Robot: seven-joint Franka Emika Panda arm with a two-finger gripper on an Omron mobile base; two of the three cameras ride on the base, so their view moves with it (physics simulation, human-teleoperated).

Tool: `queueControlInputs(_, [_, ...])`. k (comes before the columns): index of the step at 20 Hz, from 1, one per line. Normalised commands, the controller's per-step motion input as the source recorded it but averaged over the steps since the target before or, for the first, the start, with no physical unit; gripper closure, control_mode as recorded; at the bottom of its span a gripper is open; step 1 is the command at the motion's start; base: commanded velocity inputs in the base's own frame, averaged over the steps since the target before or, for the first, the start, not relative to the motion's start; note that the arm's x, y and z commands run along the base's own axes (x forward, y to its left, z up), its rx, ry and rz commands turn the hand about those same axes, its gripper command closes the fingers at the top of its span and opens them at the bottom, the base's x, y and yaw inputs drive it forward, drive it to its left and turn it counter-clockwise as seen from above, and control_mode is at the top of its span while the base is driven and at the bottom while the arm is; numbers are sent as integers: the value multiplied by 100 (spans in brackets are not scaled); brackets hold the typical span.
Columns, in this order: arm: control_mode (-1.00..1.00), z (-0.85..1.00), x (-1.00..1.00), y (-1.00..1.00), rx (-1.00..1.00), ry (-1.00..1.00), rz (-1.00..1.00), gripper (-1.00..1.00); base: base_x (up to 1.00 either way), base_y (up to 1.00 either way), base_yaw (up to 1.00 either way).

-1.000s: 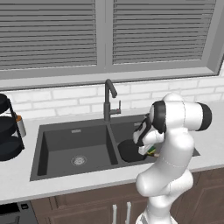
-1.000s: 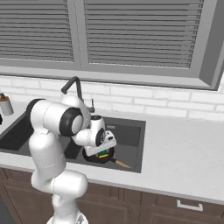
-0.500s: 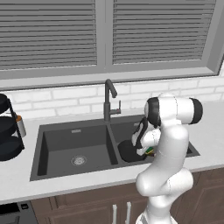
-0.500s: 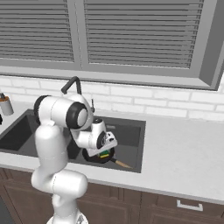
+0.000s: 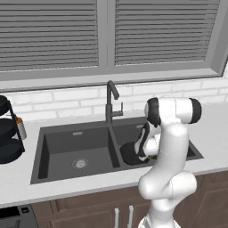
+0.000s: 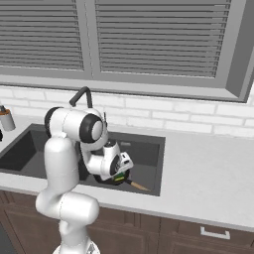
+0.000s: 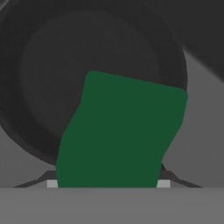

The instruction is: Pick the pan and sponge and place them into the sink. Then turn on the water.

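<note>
since the pan already lies in the right basin of the sink, i have the gripper low over it with the sponge pinched between the jaws, green face toward the hand camera, right above the pan's floor. i judge a release from so low lets it land flat. faucet comes next; no water runs.
</note>
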Motion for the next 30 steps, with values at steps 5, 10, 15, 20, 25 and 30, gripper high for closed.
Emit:
queueControlInputs(5, [-100,0,1,0,0,2,0,-100,0,0,0])
queueControlInputs(10, [-100,2,0,0,0,4,0,-100,0,0,0])
queueControlInputs(15, [-100,36,0,0,0,0,0,-100,0,0,0])
queueControlInputs(20, [-100,79,0,0,3,-1,0,-100,0,0,0])
queueControlInputs(25, [-100,100,-5,9,10,-2,-6,-100,0,0,0])
queueControlInputs(30, [-100,100,-1,1,11,9,-17,-100,0,0,0])
